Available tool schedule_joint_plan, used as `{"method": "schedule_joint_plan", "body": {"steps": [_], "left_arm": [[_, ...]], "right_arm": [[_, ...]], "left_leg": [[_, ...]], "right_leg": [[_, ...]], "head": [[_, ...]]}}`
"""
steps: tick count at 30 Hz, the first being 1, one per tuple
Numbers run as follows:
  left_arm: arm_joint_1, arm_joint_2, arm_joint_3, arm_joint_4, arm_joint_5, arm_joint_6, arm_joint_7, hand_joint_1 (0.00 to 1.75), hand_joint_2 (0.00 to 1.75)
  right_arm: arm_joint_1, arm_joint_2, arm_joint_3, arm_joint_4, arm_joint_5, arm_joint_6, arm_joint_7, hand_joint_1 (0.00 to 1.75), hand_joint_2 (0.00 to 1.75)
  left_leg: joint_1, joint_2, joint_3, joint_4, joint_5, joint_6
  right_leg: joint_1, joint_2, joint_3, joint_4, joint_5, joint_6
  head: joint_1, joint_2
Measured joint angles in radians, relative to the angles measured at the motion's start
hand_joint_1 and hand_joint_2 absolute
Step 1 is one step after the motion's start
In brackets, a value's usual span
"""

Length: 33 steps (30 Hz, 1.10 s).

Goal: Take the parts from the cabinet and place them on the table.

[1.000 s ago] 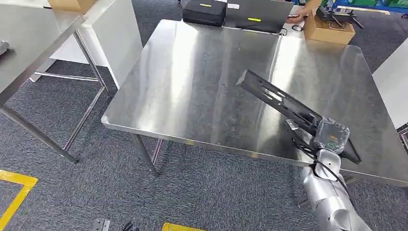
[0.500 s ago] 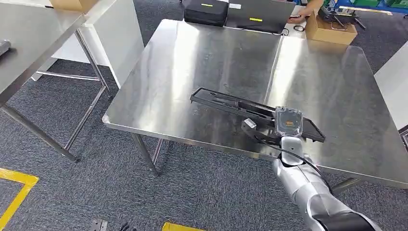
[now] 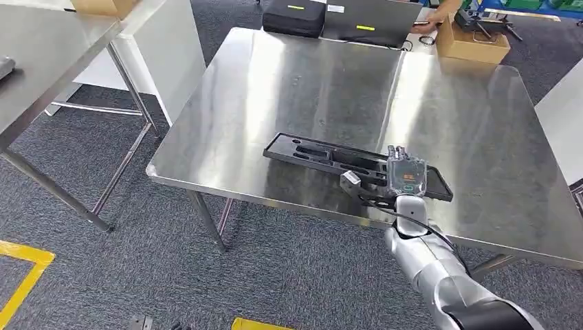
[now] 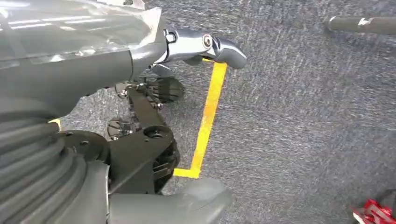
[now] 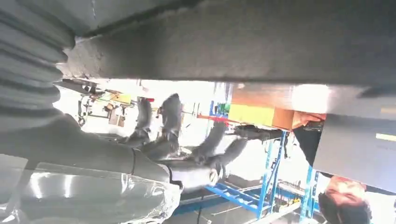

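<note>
Here, broad square brushed-steel tabletop (image 3: 309, 89), bright with glare, taking up most of the head view. On it, near the front edge, long flat black plastic part with cut-outs (image 3: 323, 157), apparently resting flat or nearly flat on the steel, placed close to the robot's side probably because that lies within the arm's easy reach. Long axis running roughly parallel to the front edge, slightly slanted: the free end pointing toward the robot's left, the other end under the right hand (image 3: 405, 173). Right hand open at that right-hand end, fingers extended over the part's far rim in the head view, likely held at the end so the rest could be lowered onto the steel first. Judged stage: set-down nearly complete, release already made. Left hand (image 4: 196, 46) hanging over grey carpet and a yellow floor line, fingers apart with nothing between them.
</note>
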Motion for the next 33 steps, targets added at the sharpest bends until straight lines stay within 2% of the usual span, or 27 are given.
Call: {"method": "schedule_joint_plan", "body": {"steps": [8,14,19,22,26,28,30,33], "left_arm": [[0.006,0.002,0.03,0.0,0.012,-0.013,0.005,0.0,0.0],[0.01,0.005,0.046,0.0,0.013,-0.023,0.005,0.0,0.0],[0.01,0.005,0.052,0.0,-0.002,-0.032,0.005,0.0,0.0],[0.009,0.005,0.061,0.0,-0.013,-0.034,0.005,0.0,0.0],[0.009,0.005,0.068,-0.001,-0.02,-0.035,0.005,0.0,0.0],[0.009,0.004,0.072,-0.001,-0.032,-0.036,0.005,0.0,0.0],[0.009,0.003,0.075,-0.001,-0.041,-0.036,0.005,0.0,0.0],[0.007,0.001,0.081,-0.002,-0.045,-0.036,0.005,0.0,0.0]], "right_arm": [[-0.002,0.0,-0.003,0.0,-0.001,0.013,-0.005,0.0,0.0],[-0.011,0.004,-0.045,0.0,-0.011,0.05,-0.048,0.0,0.0],[-0.015,0.016,-0.119,-0.003,-0.014,0.076,-0.116,0.0,0.0],[-0.015,0.029,-0.18,-0.03,-0.003,0.062,-0.176,0.0,0.0],[-0.012,0.044,-0.234,-0.061,-0.004,0.046,-0.213,0.0,0.0],[0.008,0.055,-0.265,-0.115,-0.023,0.004,-0.278,0.0,0.0],[0.033,0.073,-0.299,-0.206,-0.047,-0.002,-0.337,0.0,0.0],[0.042,0.092,-0.332,-0.281,-0.056,-0.002,-0.353,0.0,0.0]], "left_leg": [[0.0,0.0,0.0,0.0,0.0,0.0],[0.0,0.0,0.0,0.0,0.0,0.0],[0.0,0.0,0.0,0.0,0.0,0.0],[0.0,0.0,0.0,0.0,0.0,0.0],[0.0,0.0,0.0,0.0,0.0,0.0],[0.0,0.0,0.0,0.0,0.0,0.0],[0.0,0.001,0.0,0.0,0.0,0.0],[0.0,0.001,0.0,0.0,0.0,0.0]], "right_leg": [[0.0,0.0,0.0,0.0,0.0,0.0],[0.0,0.0,0.0,0.0,0.0,0.0],[0.0,0.0,0.0,0.0,0.0,0.0],[0.0,0.0,0.0,0.0,0.0,0.0],[0.0,0.0,0.0,0.0,0.0,0.0],[0.0,0.0,0.0,0.0,0.0,0.0],[0.0,0.0,-0.001,0.0,0.0,0.0],[0.0,0.0,-0.001,0.0,0.0,0.0]], "head": [[0.0,0.0],[0.0,0.0],[0.0,0.0],[0.0,0.0],[0.001,0.0],[0.0,0.0],[0.0,0.0],[0.0,0.0]]}}
